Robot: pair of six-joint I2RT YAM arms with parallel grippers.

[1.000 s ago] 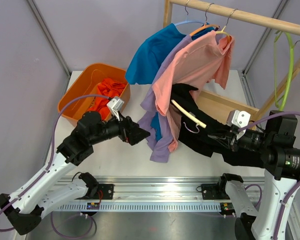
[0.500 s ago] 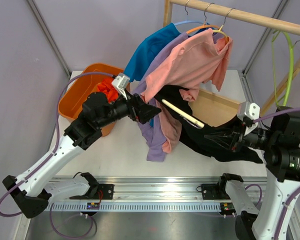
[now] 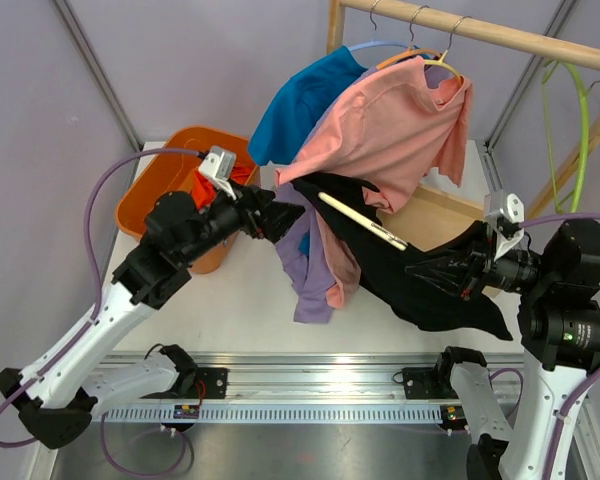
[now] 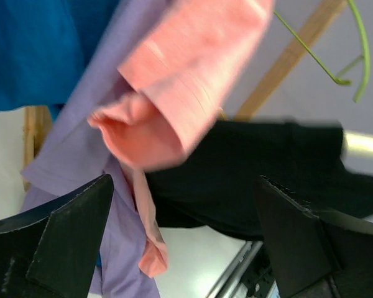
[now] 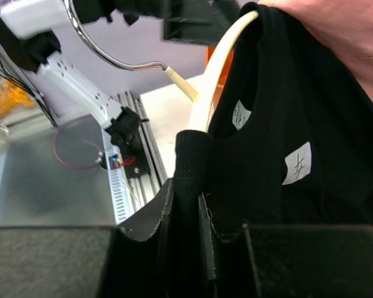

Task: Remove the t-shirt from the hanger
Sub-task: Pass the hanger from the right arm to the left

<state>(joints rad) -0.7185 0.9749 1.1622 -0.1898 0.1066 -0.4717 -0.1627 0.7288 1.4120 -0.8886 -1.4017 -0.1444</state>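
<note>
Table [image 3: 230, 310] white, wooden clothes rack [image 3: 500, 33] at the far right side. On its rail we note three shirts hanging and bunched together: pink shirt [image 3: 380, 120] in front, blue shirt [image 3: 300, 110] behind to the left, purple shirt [image 3: 305, 270] trailing lowest between them. The black t-shirt [image 3: 420, 290] is off the rail, stretched high over the table from under the pink shirt toward the right arm, its hem draping down near the table. Orange bin [image 3: 150, 190] at the far left of the table holds red-orange cloth. An empty green hanger [image 3: 580, 110] hangs at the right end of the rail. A cream hanger [image 3: 360, 220] lies slanted in the neck of the black t-shirt, one arm inside the fabric, its metal hook free in the air. Right gripper [image 5: 188, 211] has its jaws pinched nearly together on a bunched fold of the black t-shirt at the neck; whether the hanger arm is inside that pinch we cannot tell. Left gripper [image 4: 185, 186] is raised beside the hanging shirts, jaws spread wide with nothing between them, facing the pink sleeve and the black t-shirt.
</note>
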